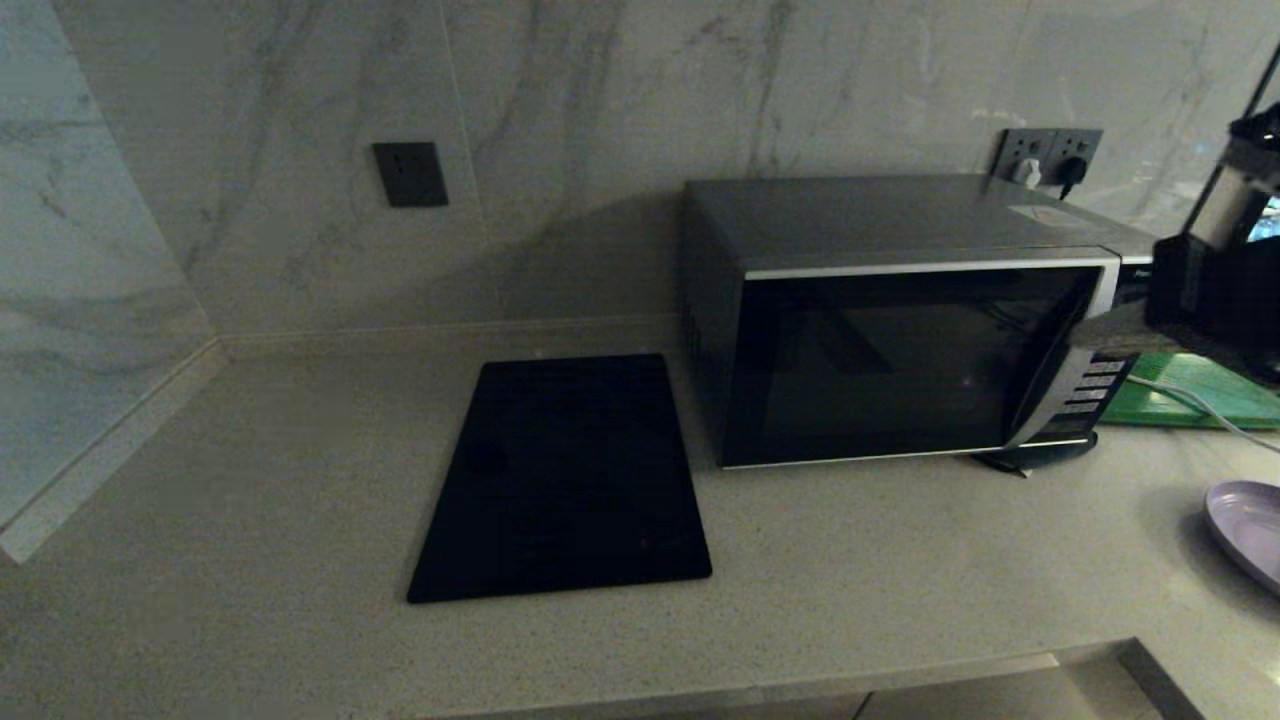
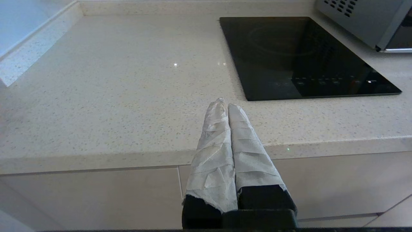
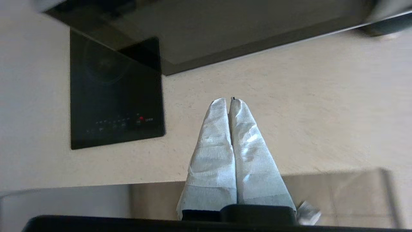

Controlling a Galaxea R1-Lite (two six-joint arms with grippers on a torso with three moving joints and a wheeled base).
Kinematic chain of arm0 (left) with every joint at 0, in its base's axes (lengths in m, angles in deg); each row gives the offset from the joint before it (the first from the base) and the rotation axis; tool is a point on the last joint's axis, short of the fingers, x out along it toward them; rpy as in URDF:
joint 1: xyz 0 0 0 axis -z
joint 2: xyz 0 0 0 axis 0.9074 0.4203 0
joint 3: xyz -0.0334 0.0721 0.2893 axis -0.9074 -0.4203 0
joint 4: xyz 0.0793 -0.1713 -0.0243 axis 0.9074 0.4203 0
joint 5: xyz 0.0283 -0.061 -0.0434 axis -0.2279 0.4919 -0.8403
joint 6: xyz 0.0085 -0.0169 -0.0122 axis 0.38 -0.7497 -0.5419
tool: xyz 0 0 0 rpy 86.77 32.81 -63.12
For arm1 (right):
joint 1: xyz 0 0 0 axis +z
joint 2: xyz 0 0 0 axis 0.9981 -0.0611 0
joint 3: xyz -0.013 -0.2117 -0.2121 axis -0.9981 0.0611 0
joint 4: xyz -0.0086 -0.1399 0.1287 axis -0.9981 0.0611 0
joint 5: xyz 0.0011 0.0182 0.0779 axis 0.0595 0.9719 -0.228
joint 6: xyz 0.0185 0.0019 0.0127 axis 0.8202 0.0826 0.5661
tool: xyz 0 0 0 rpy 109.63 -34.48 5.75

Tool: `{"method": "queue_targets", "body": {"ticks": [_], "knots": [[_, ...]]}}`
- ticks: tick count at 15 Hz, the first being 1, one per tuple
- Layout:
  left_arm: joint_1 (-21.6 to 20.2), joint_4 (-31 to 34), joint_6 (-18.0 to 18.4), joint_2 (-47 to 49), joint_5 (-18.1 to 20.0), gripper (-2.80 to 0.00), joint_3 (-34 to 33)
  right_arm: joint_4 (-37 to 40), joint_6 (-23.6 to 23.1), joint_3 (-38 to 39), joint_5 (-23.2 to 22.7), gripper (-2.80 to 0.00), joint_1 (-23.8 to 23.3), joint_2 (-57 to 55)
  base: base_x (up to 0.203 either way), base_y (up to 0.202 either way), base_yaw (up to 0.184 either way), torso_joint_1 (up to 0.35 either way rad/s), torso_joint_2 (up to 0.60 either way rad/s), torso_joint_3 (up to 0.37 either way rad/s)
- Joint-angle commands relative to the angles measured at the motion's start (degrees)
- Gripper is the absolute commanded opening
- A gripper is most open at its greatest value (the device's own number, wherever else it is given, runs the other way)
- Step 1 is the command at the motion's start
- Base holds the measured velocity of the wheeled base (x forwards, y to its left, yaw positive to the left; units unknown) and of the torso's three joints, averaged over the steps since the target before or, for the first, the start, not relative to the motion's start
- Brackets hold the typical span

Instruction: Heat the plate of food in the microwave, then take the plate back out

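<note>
Marble-veined wall tiles rise behind a pale speckled bench (image 1: 880, 560) that carries the microwave (image 1: 900, 320), its dark glass door closed, with a flat black slab (image 1: 565, 475) just beside it on the robot's left and a green board (image 1: 1200, 395) behind its right corner. Only the rim of the plate of food (image 1: 1250, 530) shows at the far right edge of the head view, apart from the microwave. Both cloth-wrapped grippers have their fingers pressed together and hold nothing: the right gripper (image 3: 231, 100) hangs above the bench before the microwave, the left gripper (image 2: 226, 104) sits at the bench's front edge
</note>
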Motion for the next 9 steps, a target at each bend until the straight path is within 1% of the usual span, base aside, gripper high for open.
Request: {"method": "queue_targets", "body": {"ticks": [1,3,6,9], "knots": [[0.0,0.0,0.0,0.0,0.0,-2.80,0.0,0.2,-1.6,5.5,4.3,-2.80,-0.7,15.2,0.000,0.000,0.000,0.000,0.00,0.000],[0.0,0.0,0.0,0.0,0.0,-2.80,0.0,0.2,-4.7,10.9,7.2,-2.80,-2.2,26.4,0.000,0.000,0.000,0.000,0.00,0.000],[0.0,0.0,0.0,0.0,0.0,-2.80,0.0,0.2,-9.1,20.6,9.6,-2.80,-4.3,43.7,0.000,0.000,0.000,0.000,0.00,0.000],[0.0,0.0,0.0,0.0,0.0,-2.80,0.0,1.3,-12.0,30.4,11.9,-2.80,-6.1,58.4,0.000,0.000,0.000,0.000,0.00,0.000]]}}
